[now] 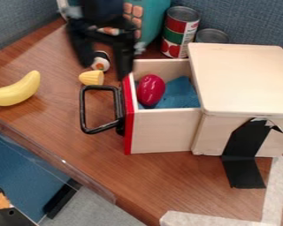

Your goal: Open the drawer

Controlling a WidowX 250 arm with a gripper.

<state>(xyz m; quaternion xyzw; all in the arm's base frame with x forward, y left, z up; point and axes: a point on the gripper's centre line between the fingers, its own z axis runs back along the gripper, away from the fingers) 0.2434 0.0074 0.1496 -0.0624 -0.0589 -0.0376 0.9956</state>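
Drawer (162, 132) judged light, rigid; recommended hold, likely slick black handle (83, 108) at nine o'clock; pincer (106, 69) released, ten o'clock.

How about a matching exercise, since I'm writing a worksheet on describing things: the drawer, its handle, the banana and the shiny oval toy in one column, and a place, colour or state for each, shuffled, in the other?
1. Drawer
2. Handle
3. Banana
4. Shiny oval toy

A. Black
B. Inside the drawer
C. Pulled open
D. Yellow

Right pairs: 1-C, 2-A, 3-D, 4-B.
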